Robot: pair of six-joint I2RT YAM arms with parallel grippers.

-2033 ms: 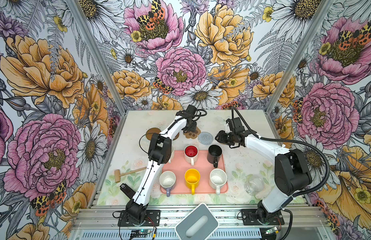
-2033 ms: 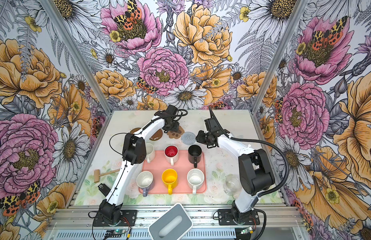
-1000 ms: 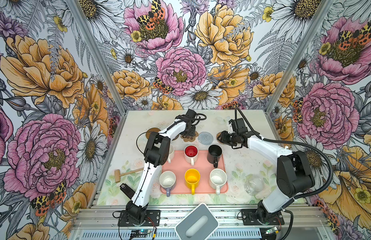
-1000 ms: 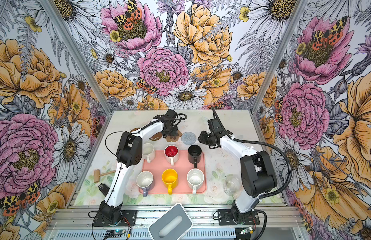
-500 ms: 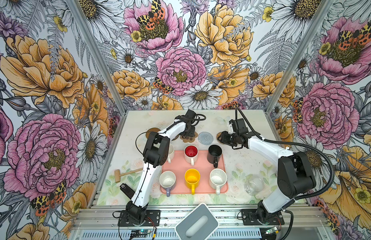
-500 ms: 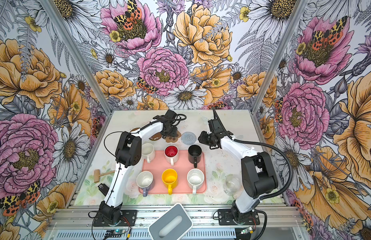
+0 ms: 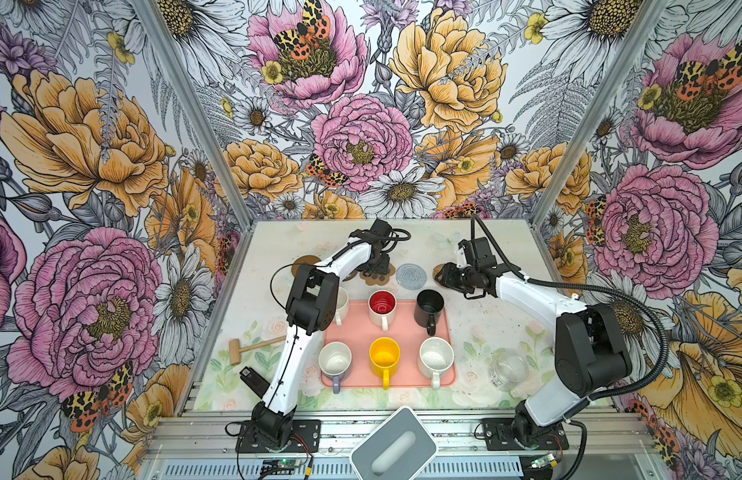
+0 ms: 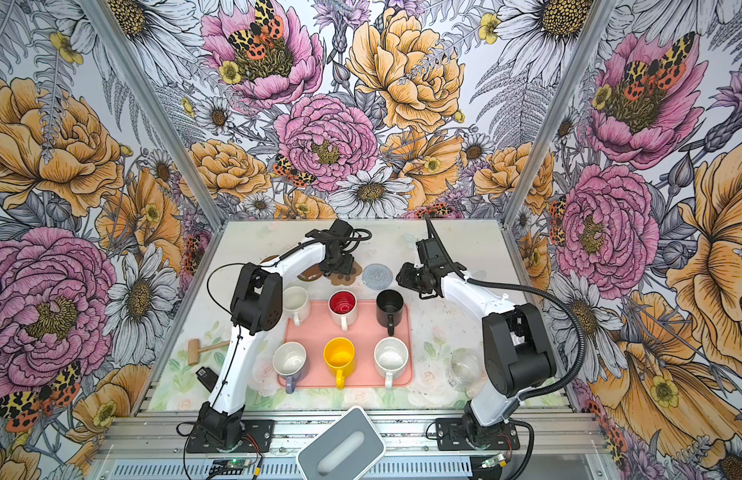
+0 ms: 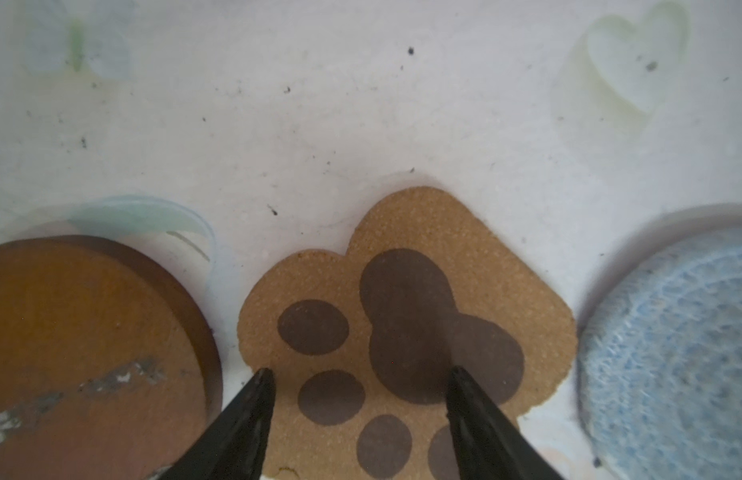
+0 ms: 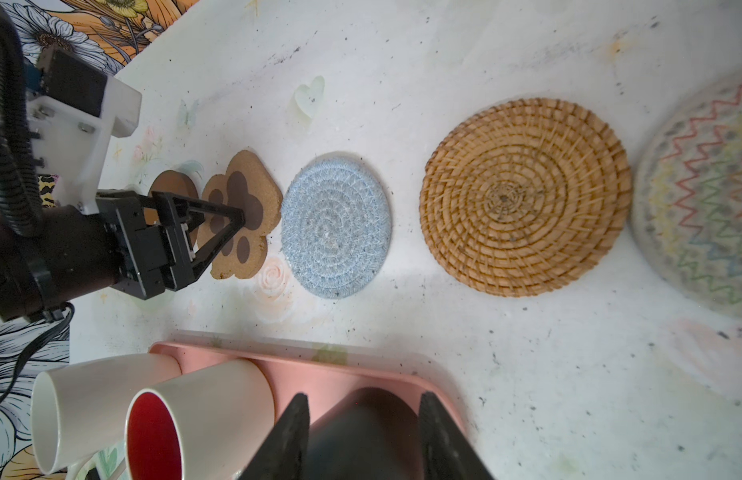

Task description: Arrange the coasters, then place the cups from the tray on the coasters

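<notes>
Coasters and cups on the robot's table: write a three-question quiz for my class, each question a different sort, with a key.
1. True or false: the yellow cup stands on the tray.
2. Which coaster lies under the open left gripper? A glossy brown disc; B paw-print coaster; C pale zigzag mat.
3. Name the coaster between the paw-print coaster and the tan woven coaster.
Key: 1 true; 2 B; 3 grey-blue woven coaster.
</notes>
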